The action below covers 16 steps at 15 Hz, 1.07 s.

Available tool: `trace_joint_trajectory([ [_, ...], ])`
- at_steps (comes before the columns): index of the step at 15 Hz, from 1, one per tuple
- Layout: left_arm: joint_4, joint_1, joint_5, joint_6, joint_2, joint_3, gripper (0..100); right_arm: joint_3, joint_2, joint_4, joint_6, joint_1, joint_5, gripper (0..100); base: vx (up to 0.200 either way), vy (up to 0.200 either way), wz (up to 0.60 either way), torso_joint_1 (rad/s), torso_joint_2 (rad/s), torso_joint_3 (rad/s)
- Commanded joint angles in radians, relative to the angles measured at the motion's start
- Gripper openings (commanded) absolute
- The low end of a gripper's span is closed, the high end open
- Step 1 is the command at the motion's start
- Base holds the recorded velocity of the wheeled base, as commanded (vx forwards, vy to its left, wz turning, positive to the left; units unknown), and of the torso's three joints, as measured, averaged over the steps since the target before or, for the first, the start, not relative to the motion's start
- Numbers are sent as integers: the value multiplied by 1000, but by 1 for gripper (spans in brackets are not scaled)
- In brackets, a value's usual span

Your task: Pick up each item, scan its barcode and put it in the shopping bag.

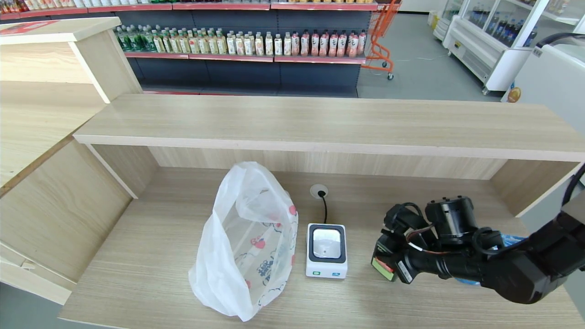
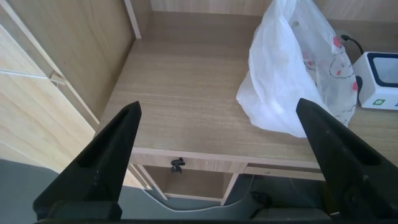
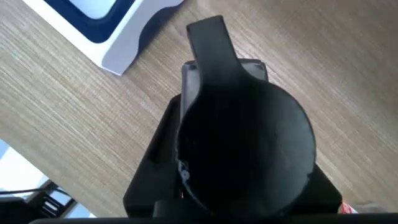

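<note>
Your counter (image 1: 137, 274) takes up the lower half of the head frame, with a raised ledge across the middle of the frame.

The shopping bag (image 1: 247, 237) stands at lower centre-left, slumped but upright, with its mouth open upward. Judgement: it is thin, soft film with no stiffness. A brush from the arm would fold the mouth shut or tip the bag, so lower the goods through the opening from above.

The scanner (image 1: 326, 249) sits just beside the bag at lower centre. Its window faces up and its cable runs toward the back of the counter.

The right pincer (image 1: 382, 262) is in the lower right of the frame, near the scanner and apart from it. It appears pressed onto a small dark item (image 1: 383, 268) that shows a green and red face at the tip. The right wrist view gives the item a rounded dark body, and the grip is partly hidden there, so take this reading as probable only. Judgement: the item is light and rigid, and its smooth body may slip. Hold it across the sides and leave the printed face bare for the scanner window.

A blue item (image 1: 512, 240) lies at the right edge, mostly hidden behind the arm. You cannot judge its shape or material from here.

The left pincer (image 2: 219, 106) is spread wide with nothing between its fingers, above the counter's near edge in the left wrist view.
</note>
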Motion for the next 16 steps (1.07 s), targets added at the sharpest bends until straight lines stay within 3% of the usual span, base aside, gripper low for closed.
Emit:
trace_joint_trajectory([
  [1,0,0,-1,0,0,0,100,112,-254,4,71,-62,-4,0,0,0,0,0,0,0],
  [3,0,2,-1,0,0,0,100,209,-409,-4,45,-121,-9,0,0,0,0,0,0,0],
  [5,0,0,-1,0,0,0,100,297,-526,-84,-115,-117,-9,0,0,0,0,0,0,0],
  [7,0,0,-1,0,0,0,100,297,-567,-99,-354,-101,0,0,0,0,0,0,0,0],
  [8,0,0,-1,0,0,0,100,297,-567,-99,-354,-101,0,0,0,0,0,0,0,0],
  [9,0,0,-1,0,0,0,100,295,-561,-164,-681,-108,65,0,0,0,0,0,0,0],
  [10,0,0,-1,0,0,0,100,292,-515,-256,-1049,-101,273,0,0,0,0,0,0,0],
  [12,0,0,1,0,0,0,100,275,-440,-251,-1621,-46,589,0,0,0,0,0,0,0],
  [14,0,0,-1,0,0,0,100,264,-412,-161,-2011,72,652,0,0,0,0,0,0,0],
  [15,0,0,1,0,0,0,100,260,-408,-116,-2092,92,658,0,0,0,0,0,0,0],
  [16,0,0,1,0,0,0,100,244,-409,24,-2199,95,704,0,0,0,0,0,0,0],
])
